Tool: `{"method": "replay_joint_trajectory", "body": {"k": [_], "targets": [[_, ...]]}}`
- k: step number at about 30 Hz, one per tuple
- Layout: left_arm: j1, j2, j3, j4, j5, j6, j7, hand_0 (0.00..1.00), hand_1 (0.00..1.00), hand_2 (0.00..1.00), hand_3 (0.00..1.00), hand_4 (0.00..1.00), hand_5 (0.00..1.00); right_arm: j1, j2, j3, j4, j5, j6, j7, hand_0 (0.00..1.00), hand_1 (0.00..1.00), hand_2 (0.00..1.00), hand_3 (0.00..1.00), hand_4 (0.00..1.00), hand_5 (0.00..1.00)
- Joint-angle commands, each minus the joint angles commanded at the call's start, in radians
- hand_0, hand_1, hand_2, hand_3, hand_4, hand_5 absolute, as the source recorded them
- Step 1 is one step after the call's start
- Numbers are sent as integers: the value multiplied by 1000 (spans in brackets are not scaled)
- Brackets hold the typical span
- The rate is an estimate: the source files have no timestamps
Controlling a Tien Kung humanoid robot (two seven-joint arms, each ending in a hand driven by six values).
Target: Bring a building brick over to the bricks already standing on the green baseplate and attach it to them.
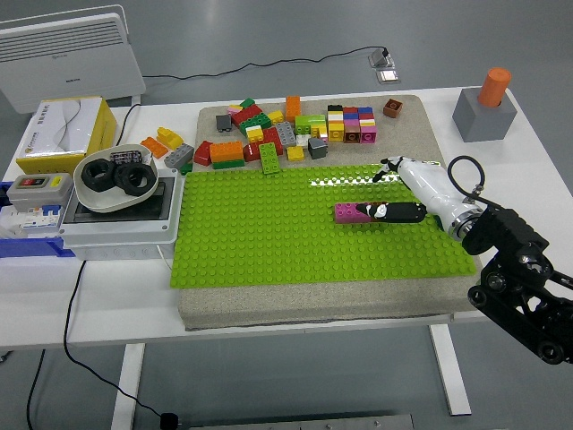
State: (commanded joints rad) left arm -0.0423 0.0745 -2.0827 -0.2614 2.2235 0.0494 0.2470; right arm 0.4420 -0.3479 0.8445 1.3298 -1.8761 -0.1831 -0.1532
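On the green baseplate a magenta brick stands right of centre. My right hand, white with black fingers, reaches in from the right. One black finger lies across the magenta brick's right end and hides the small brown brick that stood there. Another finger points left, farther back over the plate. The fingers are spread and nothing shows in their grasp. My left arm is out of view.
Several loose bricks lie on the beige mat behind the plate. A grey block with an orange cylinder stands back right. A grey box with a bowl of black rings and a yellow carton sit at the left.
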Motion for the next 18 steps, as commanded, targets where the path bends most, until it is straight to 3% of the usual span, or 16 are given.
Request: {"method": "replay_joint_trajectory", "body": {"k": [8,9,14,15,18], "targets": [[-14,8,40,-8,-28,9,-3,759,693,607,452,607,325,-128,-26,161,103,141,-74,81,787,840,847,629,869,618],[-15,9,46,-10,-36,10,-4,759,693,606,455,609,326,-146,-28,183,112,156,-83,91,773,813,820,627,843,573],[-14,8,62,-16,-53,13,-9,759,693,606,455,609,326,-213,-28,283,137,228,-128,138,773,813,820,627,843,573],[-13,6,61,-17,-54,14,-9,758,692,607,456,611,328,-222,-27,306,140,237,-135,143,718,767,778,618,815,509],[-12,6,61,-18,-59,14,-10,758,692,607,456,611,328,-238,-22,354,144,245,-147,140,718,767,778,618,815,509]]}}
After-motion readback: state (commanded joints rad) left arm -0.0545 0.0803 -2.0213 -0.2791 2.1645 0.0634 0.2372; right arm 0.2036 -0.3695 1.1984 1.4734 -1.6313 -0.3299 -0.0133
